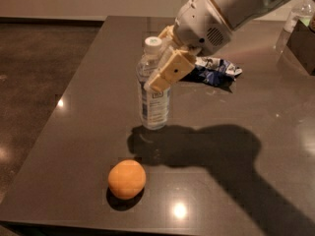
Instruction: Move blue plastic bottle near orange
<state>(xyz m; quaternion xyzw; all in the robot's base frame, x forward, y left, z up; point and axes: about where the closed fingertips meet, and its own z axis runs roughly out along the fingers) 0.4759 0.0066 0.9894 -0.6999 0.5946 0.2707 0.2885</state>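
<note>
The blue plastic bottle stands upright on the dark table, clear and bluish with a white cap and a white-and-blue label. My gripper is shut on the blue plastic bottle at its upper body, with a tan finger across its front. The arm reaches in from the upper right. The orange lies near the table's front edge, a short way in front of the bottle and slightly left, apart from it.
A blue-and-white foil snack bag lies behind the gripper to the right. A dark box and another clear bottle stand at the far right edge. The table's left edge drops to a dark floor.
</note>
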